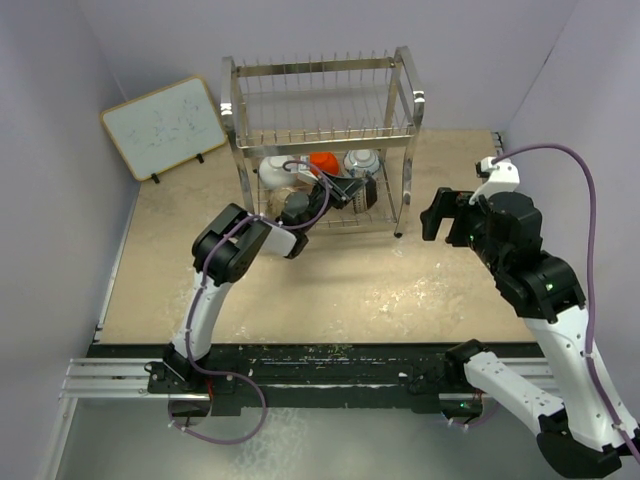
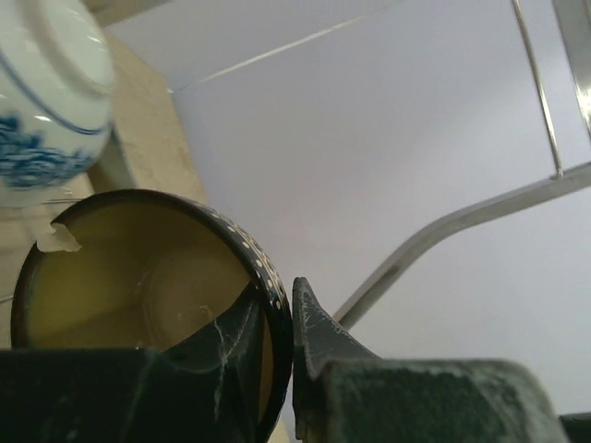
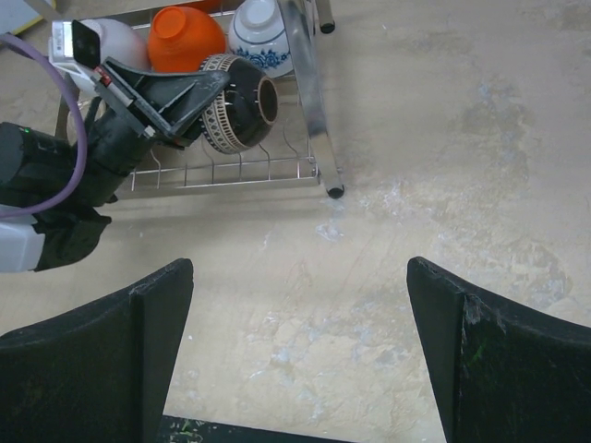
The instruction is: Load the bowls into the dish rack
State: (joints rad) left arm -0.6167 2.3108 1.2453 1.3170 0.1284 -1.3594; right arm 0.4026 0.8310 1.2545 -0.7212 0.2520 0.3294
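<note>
The left jaws reach into the lower shelf of the dish rack [image 1: 405, 100] and are closed on the rim of the dark bowl [image 3: 238, 118]. One finger [image 2: 226, 346] sits inside against the pale lining and the other [image 2: 319, 332] is outside on the dotted wall, with the rim pinched between them. That bowl lies tipped on its side with its mouth towards the rack's left end. It is at the front of the shelf, near the right front leg. I cannot tell whether it rests on the wires or hangs just above them. There is a small pale chip [image 2: 60, 238] in its rim.

Behind it on the same shelf sit three more, close together: the white bowl [image 3: 125, 41] on the left, the orange bowl [image 3: 185, 37] in the middle and the blue-and-white bowl [image 3: 263, 23] on the right.

The right jaws hang spread wide with nothing between them, over the tabletop [image 1: 350, 290] and well to the right of the rack. A whiteboard [image 1: 165, 125] leans at the back left.
</note>
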